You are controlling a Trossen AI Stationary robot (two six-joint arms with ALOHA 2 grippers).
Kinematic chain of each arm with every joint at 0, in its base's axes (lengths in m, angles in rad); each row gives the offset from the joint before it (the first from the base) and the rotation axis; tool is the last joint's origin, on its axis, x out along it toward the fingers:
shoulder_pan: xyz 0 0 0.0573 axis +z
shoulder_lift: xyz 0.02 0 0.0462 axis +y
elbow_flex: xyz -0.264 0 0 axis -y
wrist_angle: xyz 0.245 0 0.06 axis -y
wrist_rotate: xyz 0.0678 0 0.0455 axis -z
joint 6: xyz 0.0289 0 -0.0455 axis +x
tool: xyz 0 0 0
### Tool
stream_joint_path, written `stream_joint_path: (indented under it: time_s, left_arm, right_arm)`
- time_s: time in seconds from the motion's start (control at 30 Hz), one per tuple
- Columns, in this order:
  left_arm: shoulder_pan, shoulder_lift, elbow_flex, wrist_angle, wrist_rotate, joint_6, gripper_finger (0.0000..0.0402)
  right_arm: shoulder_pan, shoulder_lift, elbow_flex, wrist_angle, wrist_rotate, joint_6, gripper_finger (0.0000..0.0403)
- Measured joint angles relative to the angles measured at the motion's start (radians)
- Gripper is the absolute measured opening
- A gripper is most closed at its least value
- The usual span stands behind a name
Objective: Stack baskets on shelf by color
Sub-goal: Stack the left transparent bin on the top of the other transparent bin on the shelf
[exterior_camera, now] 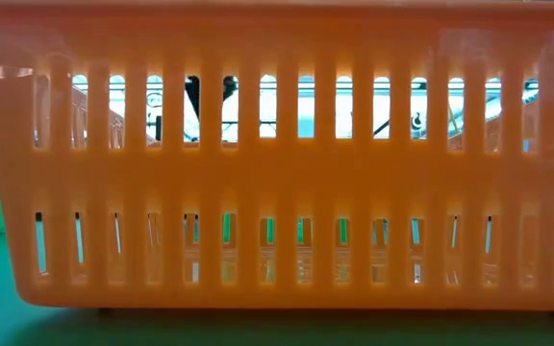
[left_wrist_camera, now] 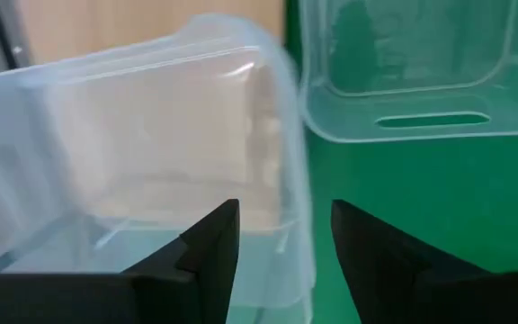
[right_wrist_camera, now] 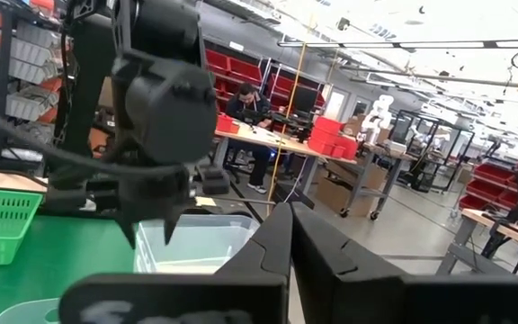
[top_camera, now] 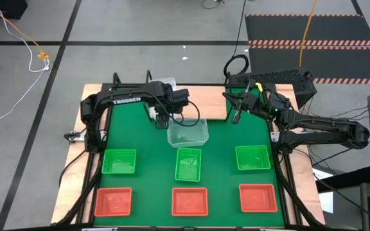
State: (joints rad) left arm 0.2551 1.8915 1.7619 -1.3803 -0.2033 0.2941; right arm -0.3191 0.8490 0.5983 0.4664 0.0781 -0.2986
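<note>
My left gripper points down at the mat's far edge, by the wooden shelf. It is open, and its fingers stand on either side of the side wall of a clear basket, one over the inside and one over the mat. A second clear basket stands on the mat beside it. Three green baskets lie in a row, with three red-orange baskets in a row nearer. My right gripper hangs shut and raised at the far right.
In the low view a red-orange basket fills the picture. The green mat shows bare between the clear baskets and the right arm. Beyond the table are workbenches and a seated person.
</note>
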Motion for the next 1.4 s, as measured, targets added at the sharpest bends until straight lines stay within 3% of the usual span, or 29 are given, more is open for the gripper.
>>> stream_joint_path:
  time_s: [0.3,0.47,0.93,1.27,1.4]
  left_arm:
    - [0.004,0.000,-0.080,0.028,0.015,0.151,0.0176]
    - [0.005,0.000,-0.084,0.057,0.011,0.240,0.0140]
    - [0.067,0.000,-0.084,0.084,0.010,0.255,0.0055]
    - [0.072,0.000,-0.084,0.096,0.010,0.286,0.0041]
    - [0.072,0.000,-0.084,0.100,0.010,0.223,0.0042]
  right_arm:
    - [0.000,0.000,0.000,0.000,0.003,-0.001,0.0000]
    - [0.000,0.000,0.000,0.000,0.003,-0.001,0.0000]
    - [0.000,0.000,0.000,0.000,0.003,-0.002,0.0000]
    - [0.000,0.000,0.000,0.000,0.004,-0.002,0.0000]
    - [0.000,0.000,0.000,0.000,0.003,-0.002,0.0000]
